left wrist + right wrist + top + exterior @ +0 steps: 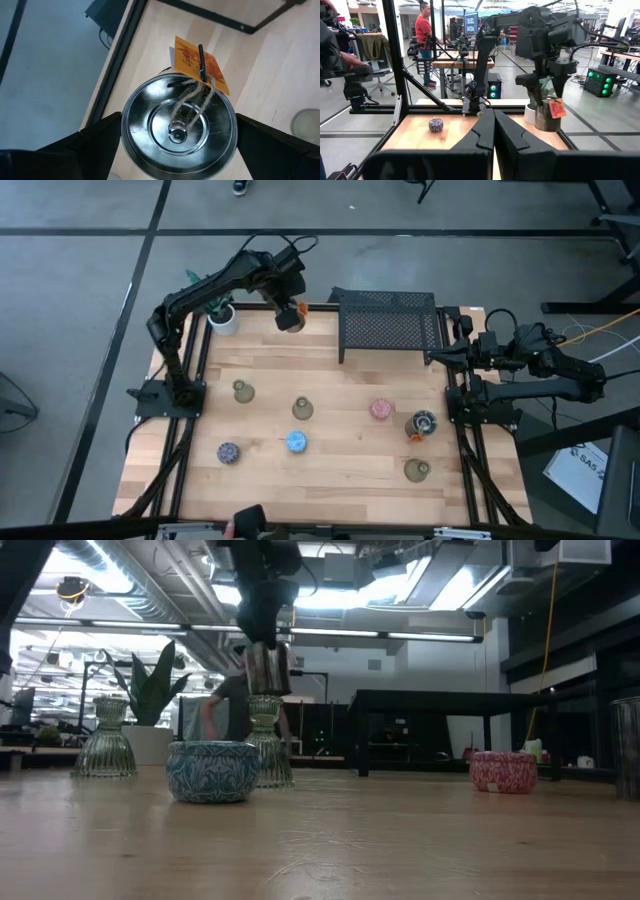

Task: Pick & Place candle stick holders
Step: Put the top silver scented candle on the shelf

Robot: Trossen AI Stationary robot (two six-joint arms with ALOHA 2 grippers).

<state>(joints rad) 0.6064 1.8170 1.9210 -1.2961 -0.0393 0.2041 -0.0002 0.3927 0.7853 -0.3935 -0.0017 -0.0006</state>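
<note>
Silvery holder (178,125) with orange tag (301,309), gripped wide in left hand (289,316) above the bench's far edge, beside the potted plant (221,313). Best lowered level, released only once seated. Right hand (436,357) shut, parked at right edge.

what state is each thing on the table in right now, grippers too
left gripper: closed on the silvery holder, held above the table's far edge
silvery holder: gripped, orange tag tied on with twine
right gripper: shut, empty, parked at the right table edge
second silvery holder: standing on the table
blue holder: sitting on the table
pink holder: sitting on the table
olive-green glass holders: upright on the table
black mesh rack: nothing on top
</note>
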